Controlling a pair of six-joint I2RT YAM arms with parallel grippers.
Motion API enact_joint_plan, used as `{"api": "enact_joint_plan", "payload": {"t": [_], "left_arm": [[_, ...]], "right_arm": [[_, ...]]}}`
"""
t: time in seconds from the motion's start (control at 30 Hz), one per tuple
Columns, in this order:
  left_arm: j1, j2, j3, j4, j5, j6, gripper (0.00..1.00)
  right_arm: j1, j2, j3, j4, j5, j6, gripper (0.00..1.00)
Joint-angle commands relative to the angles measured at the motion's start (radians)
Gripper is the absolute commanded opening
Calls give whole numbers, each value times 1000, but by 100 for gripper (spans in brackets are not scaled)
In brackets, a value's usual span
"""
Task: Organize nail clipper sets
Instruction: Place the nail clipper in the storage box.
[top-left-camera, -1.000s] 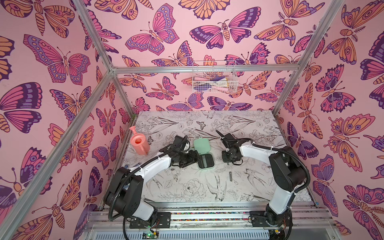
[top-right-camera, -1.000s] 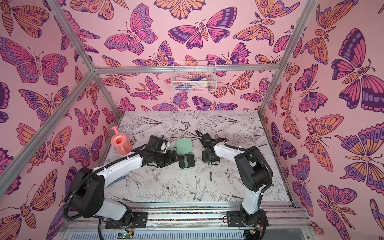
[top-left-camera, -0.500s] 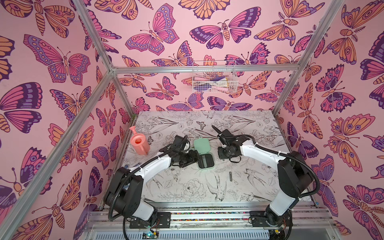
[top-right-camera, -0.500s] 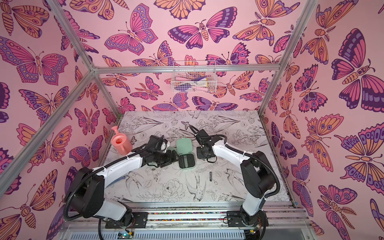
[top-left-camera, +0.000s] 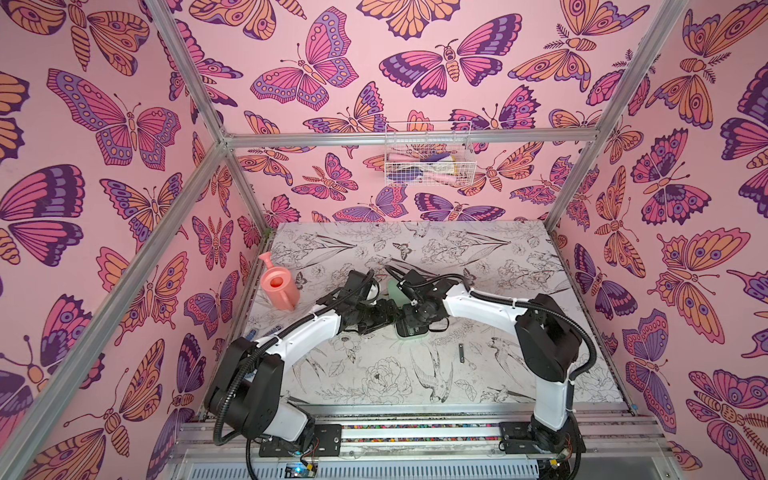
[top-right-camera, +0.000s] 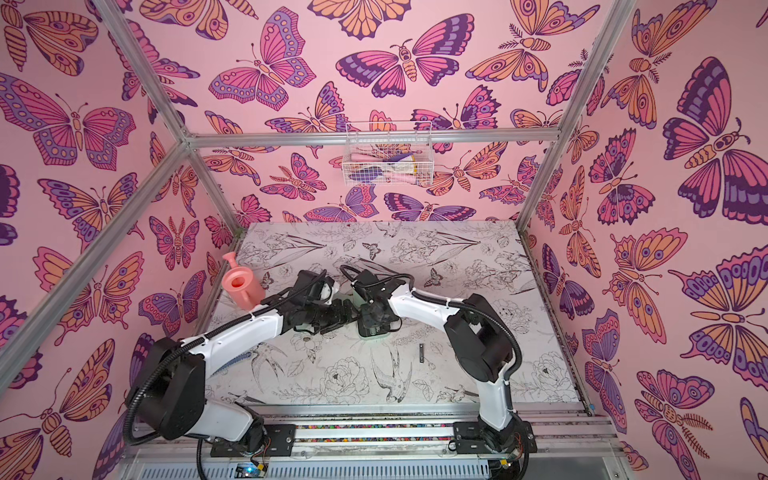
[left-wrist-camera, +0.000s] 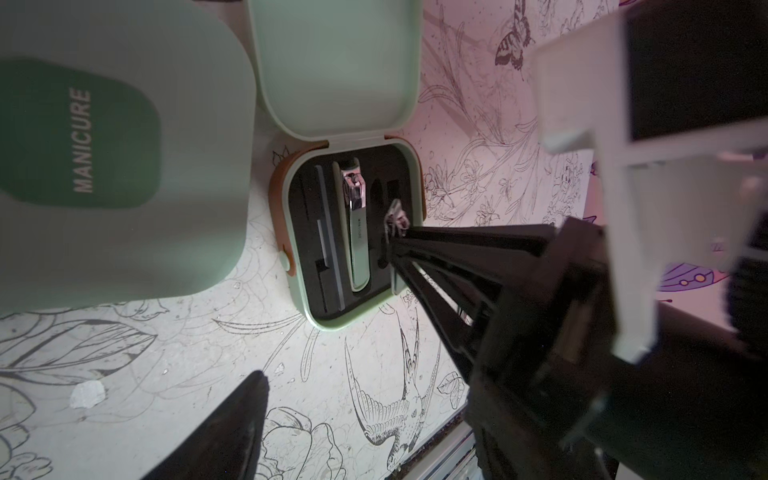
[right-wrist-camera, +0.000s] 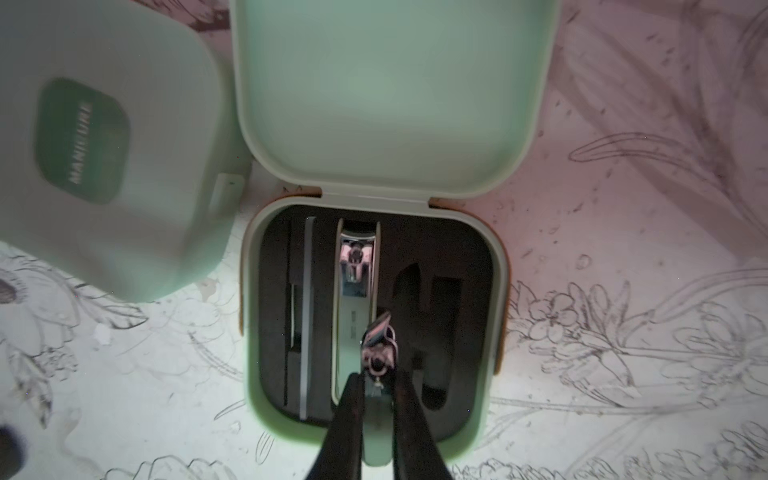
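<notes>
Right gripper (right-wrist-camera: 378, 380), clamped on small metal clipper (right-wrist-camera: 378, 332) above open case (right-wrist-camera: 251, 395): light, stiff, slippery, best pinched mid-body.

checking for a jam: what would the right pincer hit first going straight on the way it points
Likely the black tray of the open case, by the empty slot beside the big clipper; the small metal tool the right pincer holds would touch first. Depth is unclear.

Two cases (left-wrist-camera: 124, 232), two clippers (left-wrist-camera: 358, 249), one loose tool (top-left-camera: 461, 353), one watering can (top-left-camera: 282, 291).
</notes>
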Motion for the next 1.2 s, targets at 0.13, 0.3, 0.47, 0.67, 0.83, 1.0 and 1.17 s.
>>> {"api": "enact_joint_plan", "payload": {"t": [0.13, 0.3, 0.47, 0.67, 0.83, 1.0, 1.17], "left_arm": [[11, -30, -20, -3, 5, 18, 78], [12, -25, -19, -3, 7, 17, 78], [12, -34, -20, -2, -2, 17, 78], [15, -50, -23, -3, -24, 12, 78], [16, -47, -21, -2, -21, 12, 78], [18, -41, -20, -2, -17, 13, 78], [18, -37, -18, -2, -13, 16, 78]], "right_arm": [[5, 32, 40, -13, 40, -4, 14], [5, 47, 35, -8, 46, -7, 14], [6, 61, 33, 1, 59, -7, 14], [5, 66, 29, 9, 74, 3, 14], [5, 73, 17, 27, 74, 26, 14], [5, 83, 6, 35, 67, 45, 14], [5, 92, 5, 28, 67, 59, 14]]}}
